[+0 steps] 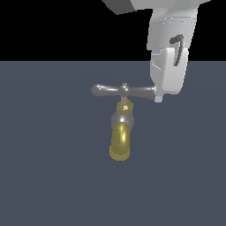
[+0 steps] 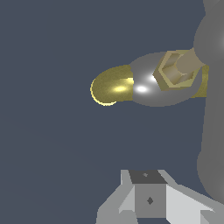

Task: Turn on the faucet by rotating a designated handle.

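Slate-blue ground (image 1: 48, 176) fills the scene under a black backdrop, and we see the faucet (image 1: 121, 132) standing near the centre of the exterior view, brass spout running toward six o'clock. Its handle (image 1: 123, 91) sits on top, a grey crossbar lying from nine to three o'clock. At the three o'clock bulb we find the white gripper (image 1: 157, 98), its tip right against the bar's end. It is not clamped on the bar; the fingers are seen closed together with nothing between them.
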